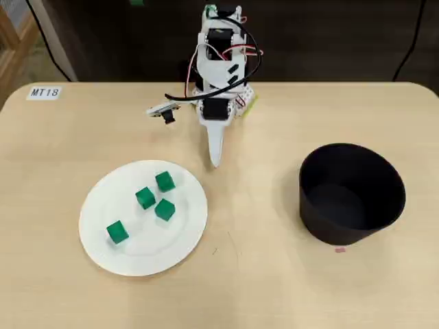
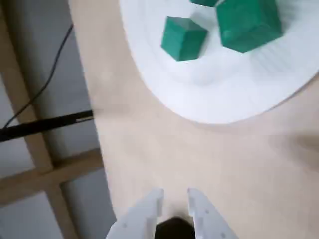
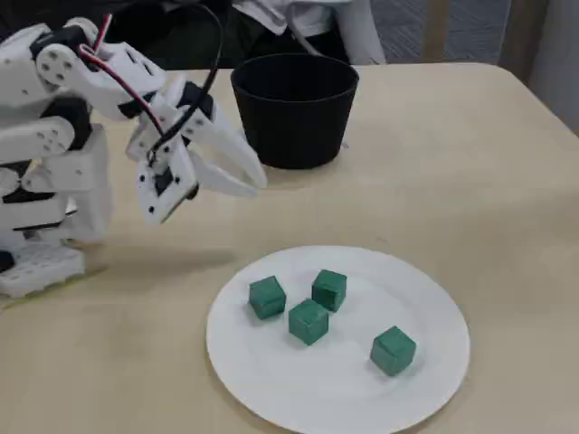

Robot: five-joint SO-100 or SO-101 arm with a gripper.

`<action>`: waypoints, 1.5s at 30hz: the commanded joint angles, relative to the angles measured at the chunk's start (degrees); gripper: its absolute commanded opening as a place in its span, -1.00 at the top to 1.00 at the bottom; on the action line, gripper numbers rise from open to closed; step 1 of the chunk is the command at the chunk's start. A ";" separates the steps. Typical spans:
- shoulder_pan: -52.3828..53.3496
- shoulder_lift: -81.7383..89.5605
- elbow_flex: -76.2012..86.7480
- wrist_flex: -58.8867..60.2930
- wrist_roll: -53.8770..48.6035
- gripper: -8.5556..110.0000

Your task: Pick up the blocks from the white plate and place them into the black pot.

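The white arm sits at the back edge of the light wood surface (image 1: 274, 288) in the overhead view, folded back on its base with the end effector (image 1: 215, 162) pointing forward and down toward the middle of the surface. In the fixed view the end effector (image 3: 244, 181) hangs in the air, clear of the surface, between the arm's base and the black pot (image 3: 295, 107), tilted toward the white plate (image 3: 425, 298). Its jaws are slightly spread with nothing between them; the wrist view shows the two white fingertips (image 2: 149, 201) with a narrow gap and only bare wood under them.

All four green blocks are on the white plate (image 1: 185, 226), which sits on the left side of the overhead view, just in front of and left of the end effector tip. Three of them bunch up near the plate's middle: one block (image 1: 164, 181) nearest the arm, another (image 1: 145, 197) beside it and a third (image 1: 164, 209) just below. They're close together, but whether they touch is hard to call. The fourth block (image 1: 117, 232) sits apart toward the plate's outer left edge.

The black pot (image 1: 391, 199) stands upright on the right side of the overhead view, well apart from the plate, and looks empty inside. A small label reading MT18 (image 1: 45, 92) is stuck at the surface's far left corner.
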State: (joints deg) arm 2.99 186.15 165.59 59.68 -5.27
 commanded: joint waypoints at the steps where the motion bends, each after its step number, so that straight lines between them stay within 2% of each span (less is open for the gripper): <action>1: 0.53 0.09 -8.53 -0.26 -0.26 0.77; 2: 0.70 -0.35 -10.90 -0.09 0.62 0.88; 5: 0.88 -6.86 -19.95 1.05 0.97 0.90; 13: 1.58 -51.06 -61.88 13.27 -5.71 0.90; 21: 9.84 -75.06 -79.01 17.40 -4.22 0.90; 23: 10.02 -85.43 -89.30 21.97 -3.96 0.90; 27: 10.37 -109.25 -119.88 35.68 -3.96 0.90; 33: 15.47 -116.46 -126.04 35.24 4.57 0.90; 45: 23.55 -125.24 -126.12 35.33 16.08 0.90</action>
State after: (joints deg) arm 25.05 60.47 42.01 94.48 9.14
